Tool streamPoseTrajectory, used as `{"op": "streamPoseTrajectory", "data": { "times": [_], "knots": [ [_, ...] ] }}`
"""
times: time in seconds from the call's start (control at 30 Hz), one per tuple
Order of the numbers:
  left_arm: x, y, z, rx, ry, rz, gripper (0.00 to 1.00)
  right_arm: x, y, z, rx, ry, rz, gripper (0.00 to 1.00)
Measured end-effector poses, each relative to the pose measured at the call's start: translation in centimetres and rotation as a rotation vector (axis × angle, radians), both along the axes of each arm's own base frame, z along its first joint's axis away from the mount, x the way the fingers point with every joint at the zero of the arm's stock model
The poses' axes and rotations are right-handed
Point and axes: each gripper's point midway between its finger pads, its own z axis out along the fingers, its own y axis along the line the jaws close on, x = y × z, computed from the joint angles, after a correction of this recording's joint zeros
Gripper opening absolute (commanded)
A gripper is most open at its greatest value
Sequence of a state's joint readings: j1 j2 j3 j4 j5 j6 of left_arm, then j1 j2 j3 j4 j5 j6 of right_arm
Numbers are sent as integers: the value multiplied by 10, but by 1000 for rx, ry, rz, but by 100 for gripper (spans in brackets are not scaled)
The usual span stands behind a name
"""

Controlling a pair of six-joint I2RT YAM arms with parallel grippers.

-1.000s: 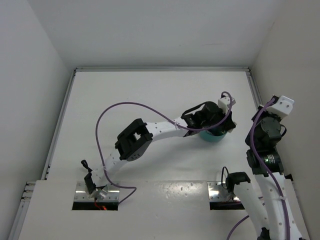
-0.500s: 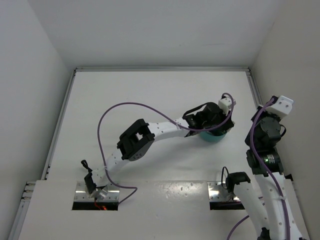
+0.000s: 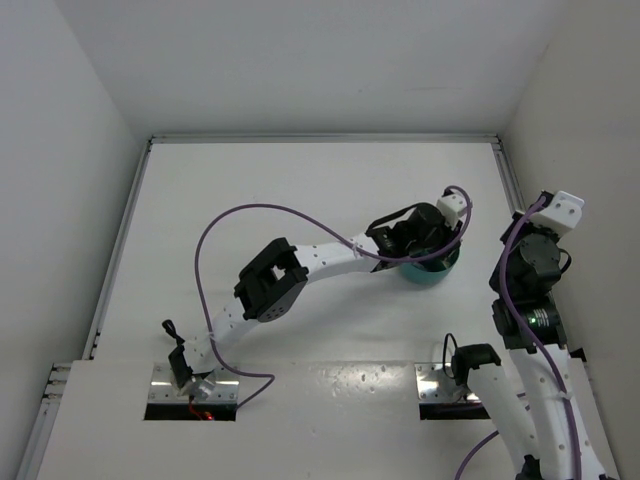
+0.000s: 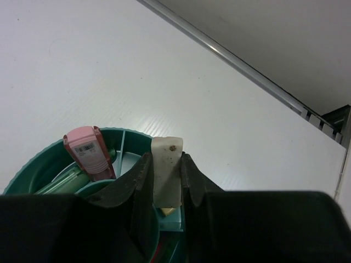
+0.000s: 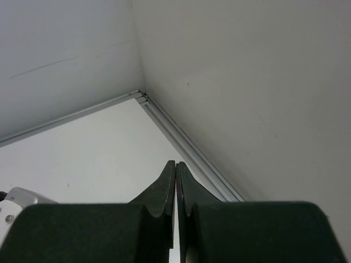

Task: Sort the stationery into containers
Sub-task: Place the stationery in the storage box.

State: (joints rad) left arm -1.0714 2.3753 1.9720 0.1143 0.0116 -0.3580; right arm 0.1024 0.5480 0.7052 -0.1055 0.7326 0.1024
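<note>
Start on the left. Your left claw (image 4: 165, 160) is part way open and it pinches a small pale eraser (image 4: 166, 181) between its two fingers. The eraser stands up straight, with its top poking out past the fingertips.

The claw hangs right over the teal cup (image 3: 430, 275), which sits on the white surface (image 4: 109, 66). Inside the cup, on the left side, a green pen (image 4: 63, 185) lies low. Beside it a pink marker (image 4: 86, 153) leans up above the rim. The eraser is to the right of the marker, over a different part of the cup. A thin wall in the cup stands between them. A little yellow thing (image 4: 170, 210) peeks out just under the eraser, but you cannot tell what it is.

To do this step well, go slow. Line the eraser up over the middle of its own part, not over the thin wall. Bring it down low, then open the claw just a bit. Dropped from high up, the eraser may bounce out or land in the wrong part. Do not bump the pink marker.

Now look right. Your right claw (image 5: 175, 175) is closed tight and holds nothing. It is far from the cup, up near the side wall.
</note>
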Motion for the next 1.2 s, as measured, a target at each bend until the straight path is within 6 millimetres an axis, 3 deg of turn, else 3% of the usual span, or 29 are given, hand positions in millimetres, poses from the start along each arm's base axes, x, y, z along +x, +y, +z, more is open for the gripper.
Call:
{"op": "streamPoseTrajectory", "data": {
  "times": [0.4, 0.57, 0.67, 0.87, 0.97, 1.0, 1.03, 1.1, 1.2],
  "knots": [
    [3, 2, 4, 21, -19, 20, 34, 0, 0, 0, 0, 0, 0, 0],
    [5, 3, 5, 29, -20, 28, 37, 0, 0, 0, 0, -2, 0, 0],
    [5, 3, 5, 34, -24, 30, 44, -1, 0, 1, 1, -7, 0, 0],
    [6, 4, 5, 37, -24, 33, 44, -2, 0, 1, 1, -7, 0, 0],
    [6, 4, 7, 37, -30, 32, 34, -1, 0, 1, 1, -7, 0, 1],
    [6, 4, 8, 34, -31, 32, 5, -1, 0, 1, 1, -7, 0, 2],
    [5, 4, 12, 32, -33, 31, 0, -1, 0, 1, 1, -6, 0, 4],
    [5, 6, 23, 26, -50, 32, 0, -1, 0, 1, 0, -5, 1, 6],
    [-1, 12, 61, -7, -87, 34, 0, 0, 3, 0, -1, 1, 20, 12]
  ]
}}
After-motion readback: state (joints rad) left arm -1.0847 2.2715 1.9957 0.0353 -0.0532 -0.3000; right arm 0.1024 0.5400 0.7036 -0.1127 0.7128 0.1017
